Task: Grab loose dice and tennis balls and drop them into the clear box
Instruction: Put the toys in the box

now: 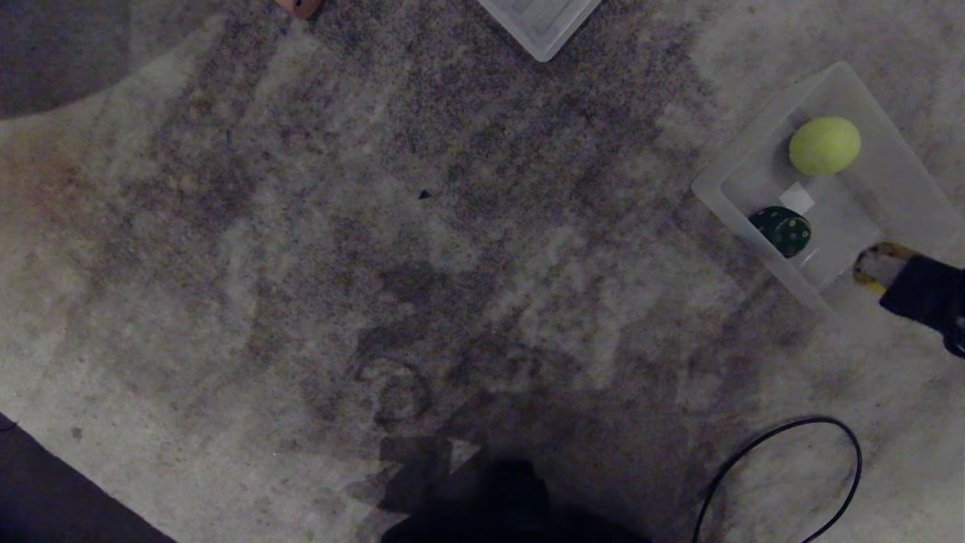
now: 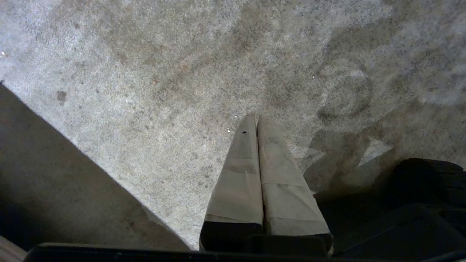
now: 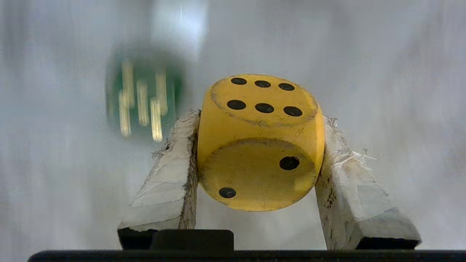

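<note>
One yellow die [image 3: 260, 145] sits clamped in the right jaws above the clear box [image 1: 889, 188], apparently on mottled carpet [image 1: 339, 264]; left jaws closed

Indoor carpeted floor, likely a home room or play area, worn mottled grey carpet [image 1: 301, 249], black cable [image 1: 784, 467] looping on it, toy-filled clear box [image 1: 897, 181] on the floor, dim lighting

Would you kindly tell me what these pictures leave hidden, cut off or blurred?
- Head view: the right gripper over the clear box is cut by the frame edge; its yellow die barely shows.
- Head view: a reddish object and the ribbed lid are cropped at the top.
- Right wrist view: the green die is motion-blurred.
</note>
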`<state>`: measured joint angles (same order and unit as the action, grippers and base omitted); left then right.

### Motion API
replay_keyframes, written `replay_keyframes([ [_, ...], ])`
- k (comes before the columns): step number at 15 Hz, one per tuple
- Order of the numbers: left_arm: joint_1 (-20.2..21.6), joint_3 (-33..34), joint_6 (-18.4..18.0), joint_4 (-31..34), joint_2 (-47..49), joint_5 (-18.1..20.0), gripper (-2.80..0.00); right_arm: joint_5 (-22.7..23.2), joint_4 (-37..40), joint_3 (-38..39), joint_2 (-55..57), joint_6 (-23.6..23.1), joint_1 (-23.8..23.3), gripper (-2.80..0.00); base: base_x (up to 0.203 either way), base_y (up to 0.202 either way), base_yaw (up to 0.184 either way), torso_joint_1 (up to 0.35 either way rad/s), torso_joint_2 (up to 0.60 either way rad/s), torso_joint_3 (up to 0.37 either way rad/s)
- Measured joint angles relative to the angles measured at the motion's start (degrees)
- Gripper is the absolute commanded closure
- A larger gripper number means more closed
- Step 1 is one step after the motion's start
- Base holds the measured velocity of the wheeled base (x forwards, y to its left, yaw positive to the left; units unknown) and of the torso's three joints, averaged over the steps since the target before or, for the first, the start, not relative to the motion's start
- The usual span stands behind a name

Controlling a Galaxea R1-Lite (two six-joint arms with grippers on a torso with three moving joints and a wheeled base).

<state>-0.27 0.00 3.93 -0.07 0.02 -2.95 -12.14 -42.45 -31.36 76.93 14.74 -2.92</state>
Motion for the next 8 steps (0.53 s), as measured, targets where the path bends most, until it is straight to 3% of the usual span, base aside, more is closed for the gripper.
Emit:
replay_keyframes([
  [2,0.00,0.00,0.01,0.00,0.00,-0.02,0.00,0.29,-4.34,-2.01,4.73,1.16,-0.97,0.00,0.000,0.000,0.000,0.000,0.00,0.000],
  [3,0.00,0.00,0.06,0.02,0.00,0.00,0.00,0.66,-5.09,-2.31,6.52,1.51,-1.44,-2.80,0.000,0.000,0.000,0.000,0.00,0.000],
  [8,0.00,0.00,0.06,0.00,0.00,0.00,0.00,2.22,-7.26,-2.01,9.64,2.54,-2.93,-2.80,0.000,0.000,0.000,0.000,0.00,0.000],
])
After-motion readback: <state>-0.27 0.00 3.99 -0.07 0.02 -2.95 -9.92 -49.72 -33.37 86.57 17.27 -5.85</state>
